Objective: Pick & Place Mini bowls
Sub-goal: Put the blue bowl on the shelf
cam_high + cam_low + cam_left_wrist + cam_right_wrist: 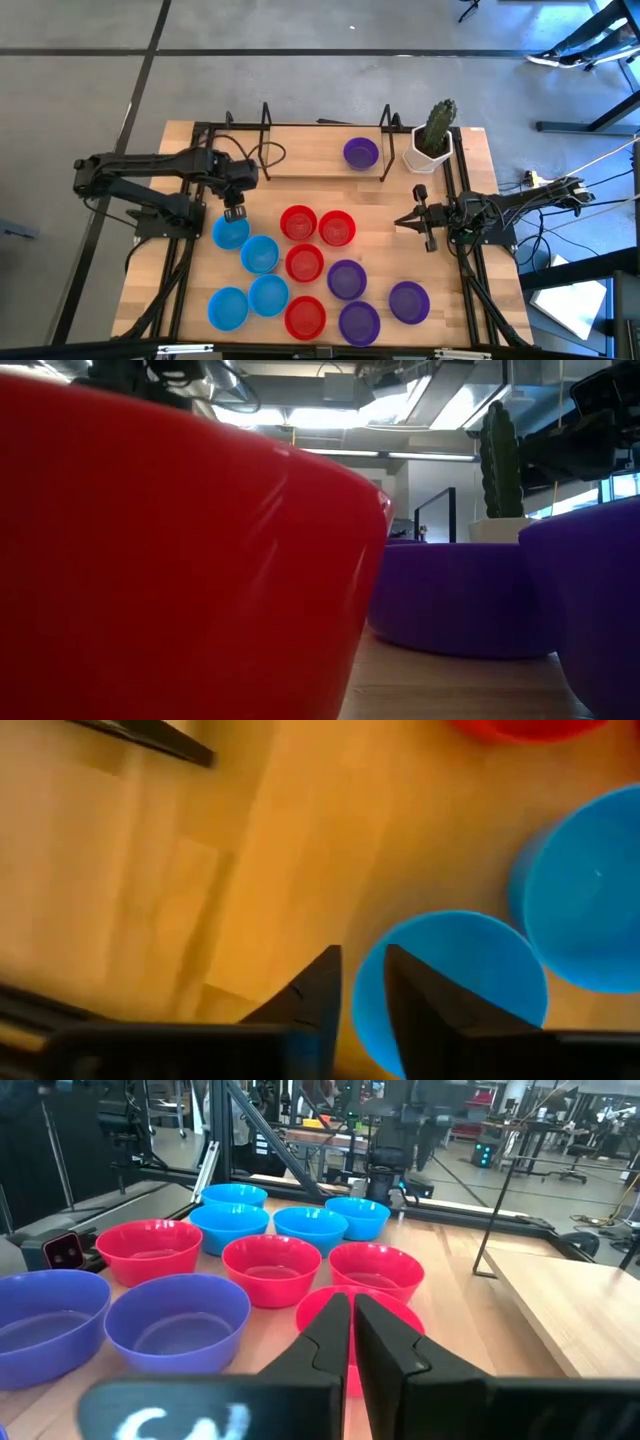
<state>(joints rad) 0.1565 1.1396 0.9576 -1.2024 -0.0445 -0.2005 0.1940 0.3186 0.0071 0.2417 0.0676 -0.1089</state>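
Note:
Several mini bowls stand on their bases on the wooden table (pixel 470 290): blue ones (pixel 260 253) at the left, red ones (pixel 304 263) in the middle, purple ones (pixel 346 279) toward the right. One more purple bowl (pixel 360 153) stands on the raised board at the far side. My left gripper (pixel 233 210) points down over the far rim of the leftmost blue bowl (pixel 230 235), its fingers a little apart (pixel 362 955) above that bowl (pixel 470 970). My right gripper (pixel 405 222) waits shut at the table's right, level, facing the bowls (pixel 352 1300).
A white pot with a cactus (pixel 432 140) stands at the far right corner. Black frame posts (pixel 265 125) rise beside the raised board (pixel 310 160). In the low view a red bowl (pixel 170 560) fills the near left, with purple bowls (pixel 450 600) behind it.

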